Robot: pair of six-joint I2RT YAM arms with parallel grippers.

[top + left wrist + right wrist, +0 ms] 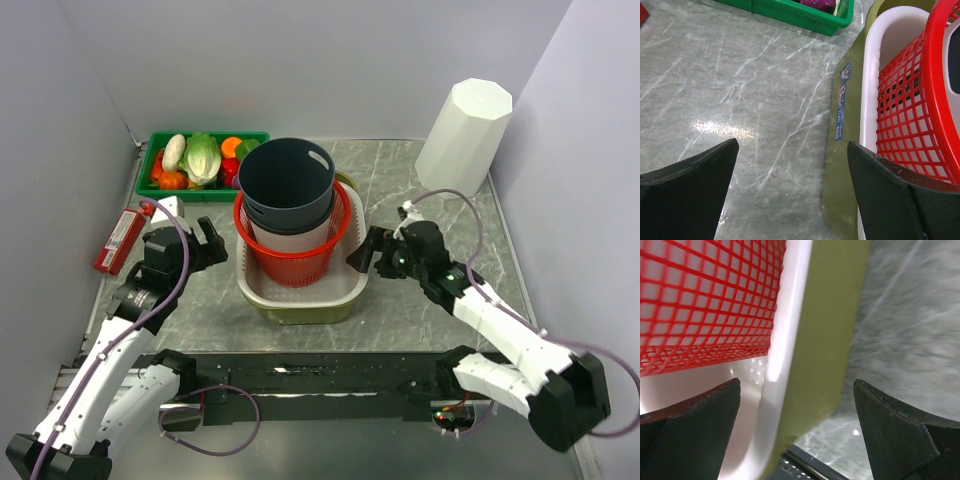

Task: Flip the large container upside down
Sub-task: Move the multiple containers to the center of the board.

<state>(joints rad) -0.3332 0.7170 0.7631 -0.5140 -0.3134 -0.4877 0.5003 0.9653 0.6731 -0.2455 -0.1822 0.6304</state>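
Observation:
The large container is an olive-green tub [305, 312] standing upright in the middle of the table. Nested in it are a white tub [262, 290], a red mesh basket [290, 262], a pale bucket [290, 236] and a dark grey bucket [287, 185]. My left gripper [211, 244] is open at the tub's left side; bare table and the olive rim [840, 165] lie between its fingers [792, 145]. My right gripper [362, 250] is open at the right side. It straddles the white [790, 315] and olive [825, 340] rims [796, 382] without touching them.
A green crate [210, 135] of vegetables stands at the back left, close behind the stack. A tall white faceted container [463, 135] stands at the back right. A red packet [120, 240] lies by the left wall. A black rail [300, 370] runs along the near edge.

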